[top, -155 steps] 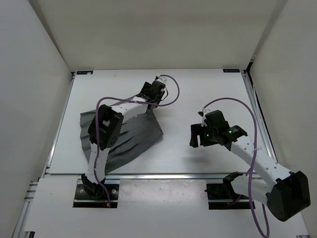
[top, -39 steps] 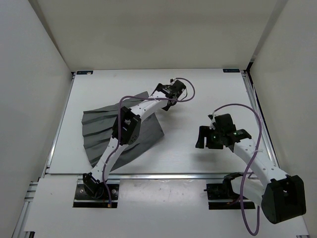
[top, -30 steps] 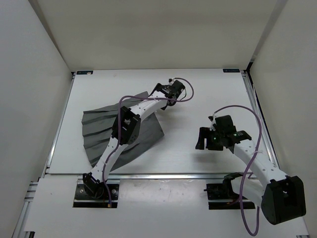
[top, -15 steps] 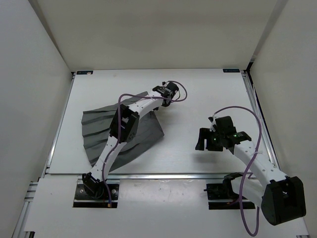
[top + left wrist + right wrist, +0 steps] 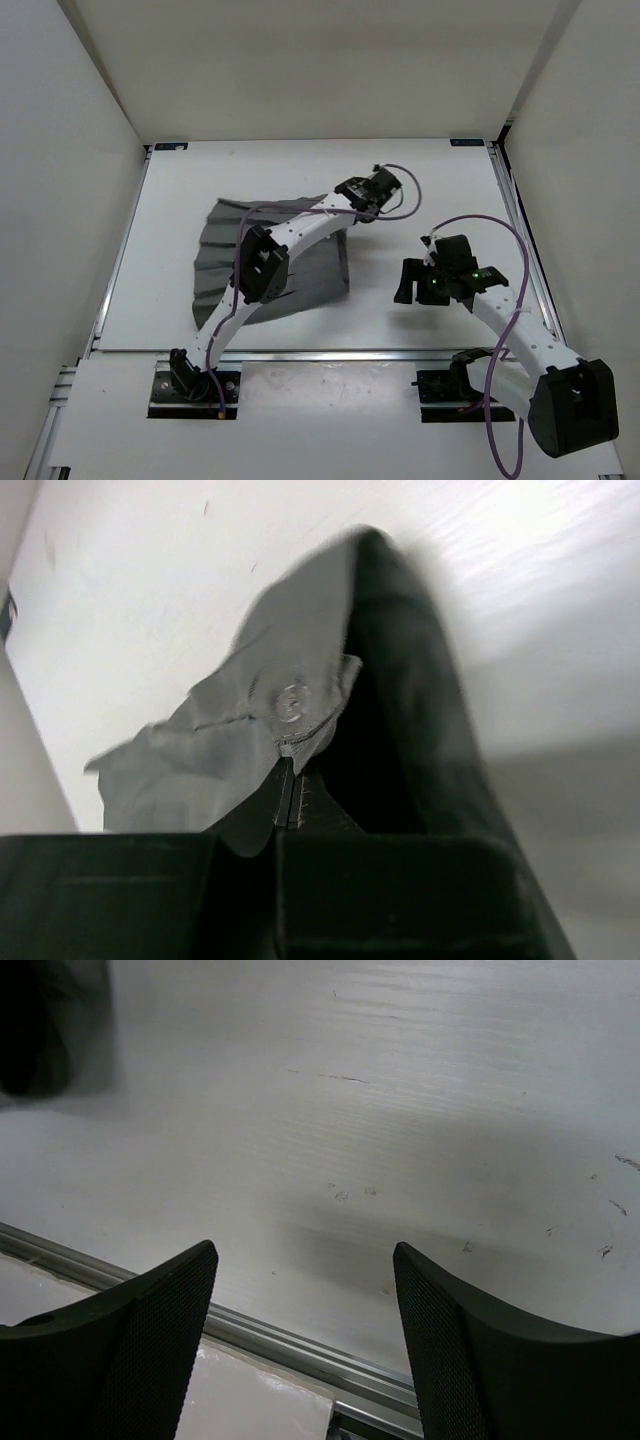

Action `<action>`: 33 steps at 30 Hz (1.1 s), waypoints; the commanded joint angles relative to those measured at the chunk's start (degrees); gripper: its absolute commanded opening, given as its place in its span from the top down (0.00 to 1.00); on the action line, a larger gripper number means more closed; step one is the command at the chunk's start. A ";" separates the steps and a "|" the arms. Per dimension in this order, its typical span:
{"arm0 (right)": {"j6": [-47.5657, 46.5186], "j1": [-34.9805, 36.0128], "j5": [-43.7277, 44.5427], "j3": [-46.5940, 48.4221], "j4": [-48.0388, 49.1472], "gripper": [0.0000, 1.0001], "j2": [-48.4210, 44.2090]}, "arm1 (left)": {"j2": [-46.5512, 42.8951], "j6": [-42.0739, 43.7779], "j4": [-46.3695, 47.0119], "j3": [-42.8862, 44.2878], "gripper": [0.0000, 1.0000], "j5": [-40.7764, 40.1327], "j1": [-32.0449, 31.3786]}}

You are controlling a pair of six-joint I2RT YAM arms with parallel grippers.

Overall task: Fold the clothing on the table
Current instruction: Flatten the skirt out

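Observation:
The clothing [image 5: 300,262], a dark grey pleated skirt, lies fanned out on the left half of the white table [image 5: 430,180]. My left gripper [image 5: 350,203] is at the skirt's far right corner, shut on the waistband. In the left wrist view its jaws [image 5: 288,802] pinch the fabric just below a small button [image 5: 290,698], and the cloth [image 5: 200,770] hangs lifted and bunched in front of them. My right gripper [image 5: 408,282] hovers open over bare table to the right of the skirt. The right wrist view shows nothing between its fingers [image 5: 160,1300].
A silver rail [image 5: 320,352] runs along the table's near edge, and it also shows in the right wrist view just under the right gripper [image 5: 305,1260]. White walls enclose the table on the left, back and right. The left arm [image 5: 262,268] stretches across the skirt.
The left gripper closed on the waistband corner and moved right, dragging the whole skirt to the right with it. The right arm has hardly moved.

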 commanded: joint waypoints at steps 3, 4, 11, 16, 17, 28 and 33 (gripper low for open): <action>1.50 0.52 0.21 0.37 0.90 0.24 -2.17 | -20.95 2.24 8.32 4.32 1.00 3.17 -8.87; 1.16 0.78 -0.39 0.54 0.64 0.25 -2.34 | -22.64 1.81 10.68 1.61 1.00 3.69 -8.96; 2.47 0.87 0.65 0.80 -0.07 0.25 -5.32 | -51.19 -11.28 23.08 -27.03 1.00 18.02 4.11; 3.09 -0.62 0.04 0.63 -0.16 0.25 -7.09 | -62.80 -18.48 25.64 -56.09 1.00 20.85 10.29; 3.44 -0.71 -0.13 0.54 -0.50 0.26 -7.35 | -64.13 -20.50 26.34 -62.42 1.00 20.31 10.03; 3.44 1.75 -1.11 4.14 0.02 0.26 -2.88 | -86.62 -35.37 21.96 -92.62 1.00 27.07 13.18; 6.77 5.17 -4.79 5.90 3.35 0.28 1.43 | -91.30 -33.97 18.53 -95.26 1.00 31.20 17.14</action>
